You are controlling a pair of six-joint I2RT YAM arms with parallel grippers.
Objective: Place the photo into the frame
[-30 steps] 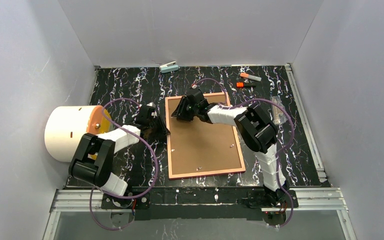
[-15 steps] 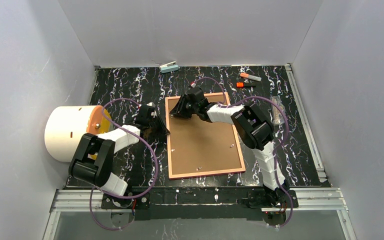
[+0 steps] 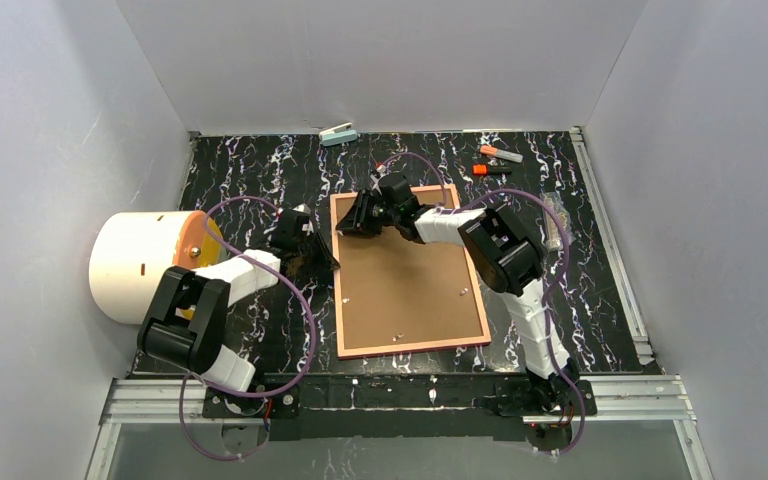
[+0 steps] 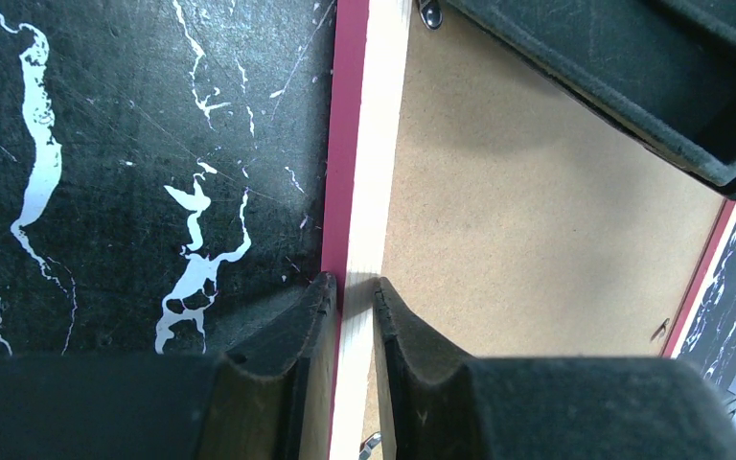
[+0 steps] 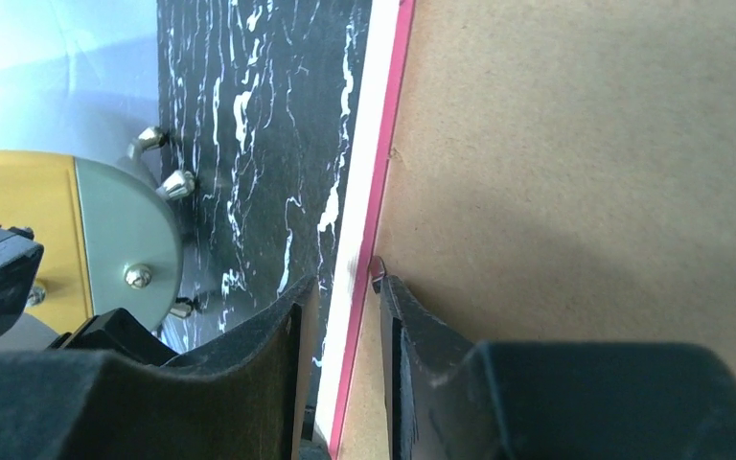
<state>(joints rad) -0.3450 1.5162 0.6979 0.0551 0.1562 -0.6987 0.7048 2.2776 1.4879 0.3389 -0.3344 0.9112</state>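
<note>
The black table with white marble veins carries everything. At its 9 o'clock side a big white cylinder with an orange end lies on its side. In the middle of the table lies the thin rectangular picture frame, face down, so only its bright pink edge and pale wooden back show. Inside it sits a brown cardboard backing board, flat and filling the opening, with small metal tabs near its rim. The photo is not visible in any view, and it cannot be told whether it lies under the board. The left gripper is at the 9 o'clock rail of the frame. Its fingers pinch this rail, one on the pink outer side and one on the inner side against the board. The right gripper is on the same rail, near the 11 o'clock corner. Its fingers stand narrowly on both sides of the rail, the inner one beside a metal tab, but it cannot be told whether they press. At 12 o'clock by the back wall is a small pale blue stapler-like object, and at 1 o'clock are two small orange-tipped markers. The frame is probably light and stiff, but its thin rails may twist if it is lifted from one side only, so two holds well apart on the rail seem sensible. The photo will likely be thin, flexible and easy to crease, so it is better taken by an edge.
</note>
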